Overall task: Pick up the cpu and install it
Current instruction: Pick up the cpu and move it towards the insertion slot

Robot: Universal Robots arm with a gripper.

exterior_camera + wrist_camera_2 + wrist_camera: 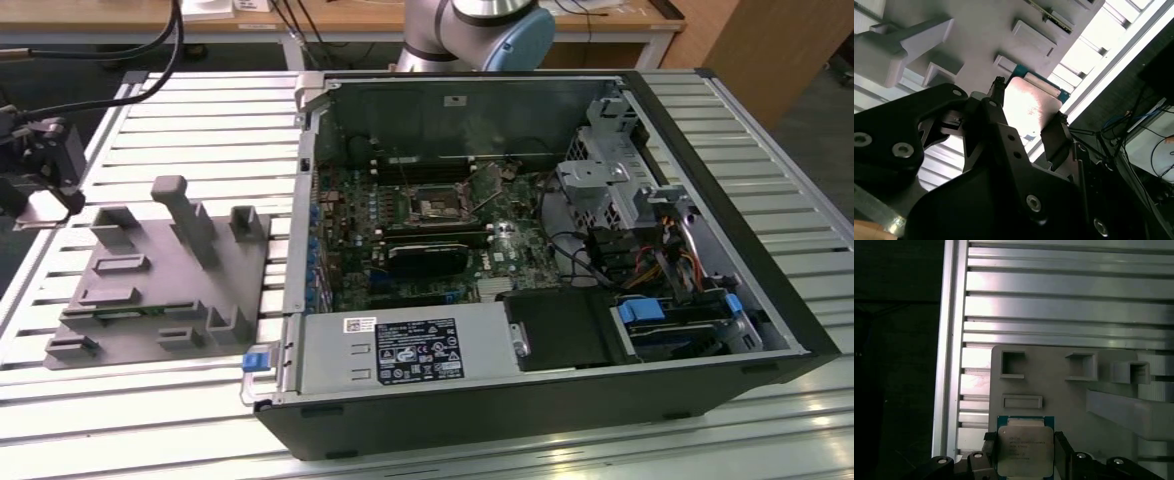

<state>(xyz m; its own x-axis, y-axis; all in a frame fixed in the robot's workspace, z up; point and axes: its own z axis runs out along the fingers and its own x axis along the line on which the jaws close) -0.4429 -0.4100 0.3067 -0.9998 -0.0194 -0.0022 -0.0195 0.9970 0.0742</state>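
Cpu [1024, 447], in the first wrist view: a flat square chip with a silver-grey metal top plate and a thin green edge. It sits between the two black fingers [990, 451] of the gripper [1025, 452]. The fingers are closed against two opposite edges of the chip, gripping it. Behind the chip lies a grey fixture plate [1054, 390] with rectangular pockets and raised blocks. The plate rests on a slatted aluminium table [1064, 310], near the table's edge, with dark floor beyond.

In the second wrist view, the cpu [1029, 107] shows as a bright, shiny plate with a teal edge. One dark finger stands on each side of it, both tight to its edges. The black body of the gripper [1026, 117] is close to the camera. The grey fixture plate [979, 30] is behind the chip. The chip is raised off the plate.

In the exterior view, the gripper [48, 200] is at the exterior view's far left, by the outer edge of the fixture plate [160, 290]. On the exterior view's right an open computer case [534, 420] lies on its side on the table [200, 110]. Its motherboard [414, 250] faces up, with the square, metal-framed socket [438, 205] well apart from the gripper. The arm's base [487, 25] stands behind the case.
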